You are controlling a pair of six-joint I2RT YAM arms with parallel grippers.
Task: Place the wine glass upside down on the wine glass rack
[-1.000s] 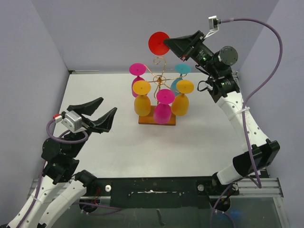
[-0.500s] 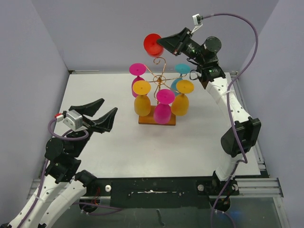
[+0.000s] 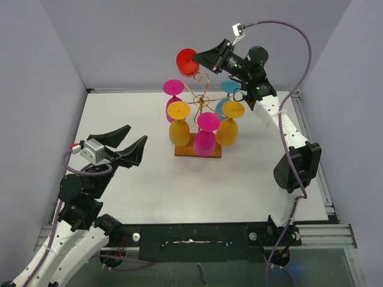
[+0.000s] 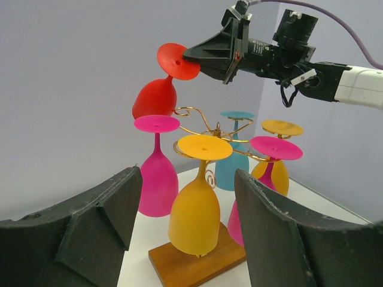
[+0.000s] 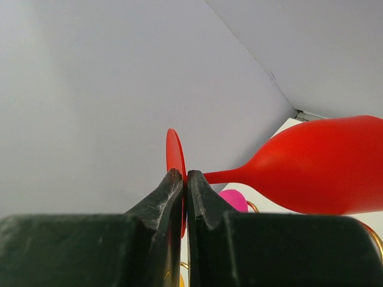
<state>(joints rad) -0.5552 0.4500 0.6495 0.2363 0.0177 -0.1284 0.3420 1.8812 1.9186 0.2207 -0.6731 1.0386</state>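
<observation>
While its foot is pinched by the right tool (image 5: 184, 173), the red wine glass (image 4: 154, 100) is held tilted near the wine glass rack (image 3: 202, 100). The left tool (image 3: 137, 133) is spread

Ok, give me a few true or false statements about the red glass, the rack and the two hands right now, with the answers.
1. The right hand is shut on the foot of the red wine glass. True.
2. The red wine glass already hangs on the wine glass rack. False: it is held tilted in the air above the rack, not hung.
3. The left hand is shut. False: it is open and holds nothing.
4. A teal glass hangs upside down on the rack. True.
</observation>
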